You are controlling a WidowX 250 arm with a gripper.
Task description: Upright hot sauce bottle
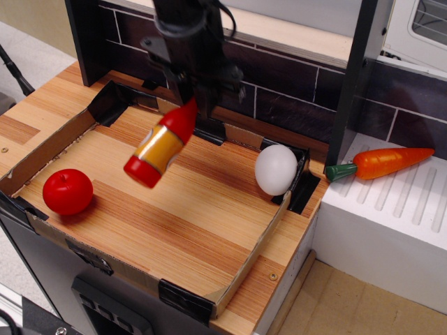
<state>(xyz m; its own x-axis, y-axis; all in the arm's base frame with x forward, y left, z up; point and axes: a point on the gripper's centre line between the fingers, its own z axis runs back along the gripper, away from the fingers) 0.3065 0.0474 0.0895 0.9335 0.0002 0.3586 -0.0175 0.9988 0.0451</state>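
The hot sauce bottle (162, 144) is glossy red with a yellow-orange label band. It hangs tilted in the air above the wooden tray (174, 223), cap end up, base pointing down-left. My black gripper (194, 103) is shut on the bottle's narrow neck and cap, coming down from above near the back of the tray. The cap is partly hidden by the fingers.
A red apple (67, 191) lies at the tray's left front. A white egg (276, 169) sits at the tray's right side. An orange carrot (380, 162) lies on the white drainer at right. A dark tiled wall (293, 91) stands behind.
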